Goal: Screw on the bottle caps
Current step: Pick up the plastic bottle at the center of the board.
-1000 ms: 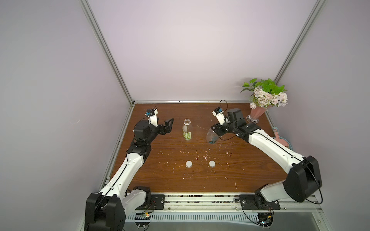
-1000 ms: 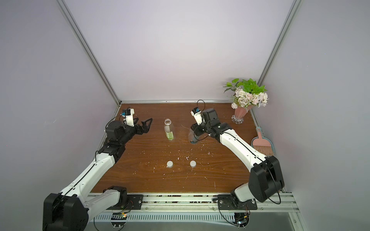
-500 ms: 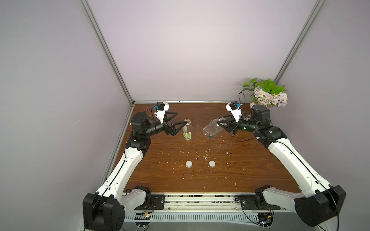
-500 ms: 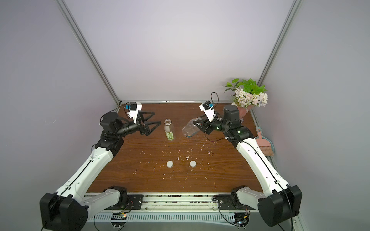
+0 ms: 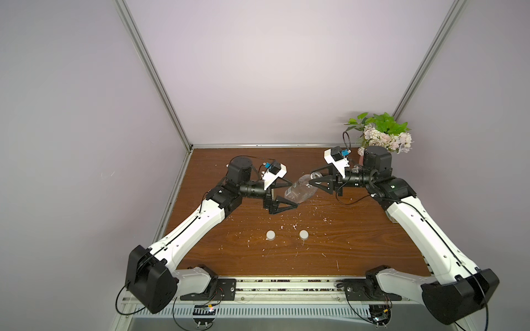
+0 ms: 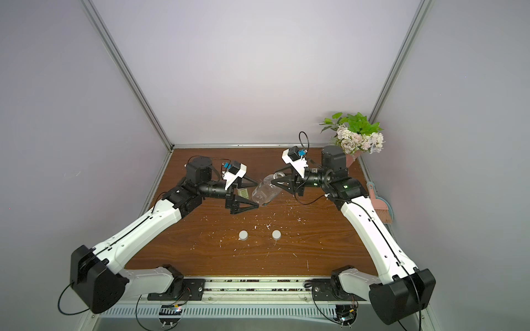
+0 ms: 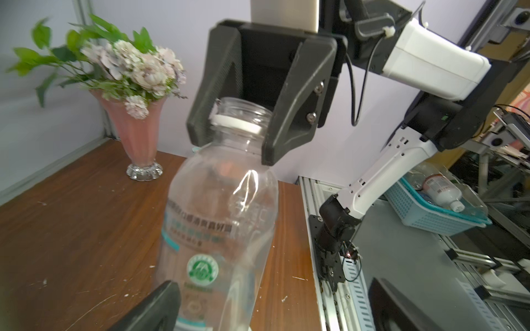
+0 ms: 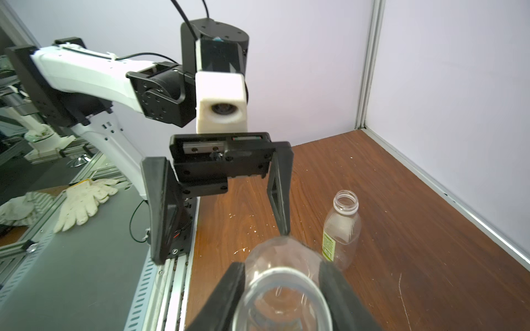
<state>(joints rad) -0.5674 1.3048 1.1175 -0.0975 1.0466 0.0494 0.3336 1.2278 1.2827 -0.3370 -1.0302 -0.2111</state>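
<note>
Hidden or unclear. The small clear plastic bottle with a yellow-green label (image 6: 243,193) sits almost wholly behind the left gripper (image 6: 258,193) in both top views; only a scrap of label shows. The right wrist view has it plain (image 8: 341,229): upright on the brown wooden table (image 5: 358,243), mouth open, farther from the pink fluted glass vase of pale flowers (image 7: 137,143) than the held bottle. The vase's body is half behind the right arm in both top views.

The clear plastic wide-necked bottle with bluish-grey print (image 7: 218,223) is blurred close up. Its base is cut off in the left wrist view, and only mouth and shoulder show in the right wrist view (image 8: 282,286). Whether the left fingers (image 7: 160,303) touch it I cannot tell.

Pose. Both arms reach in from the rail, wrists level, grippers facing each other. Right gripper (image 5: 311,178) clamped on that bottle's neck, under the white ring; bottle tilted, open mouth toward the vase, well short of it. Left gripper's jaws wide apart, one either side of the bottle's base.

Two small round white plastic caps (image 5: 270,235) (image 5: 303,234) lie side by side on the table, apart from each other, well away from the vase.
</note>
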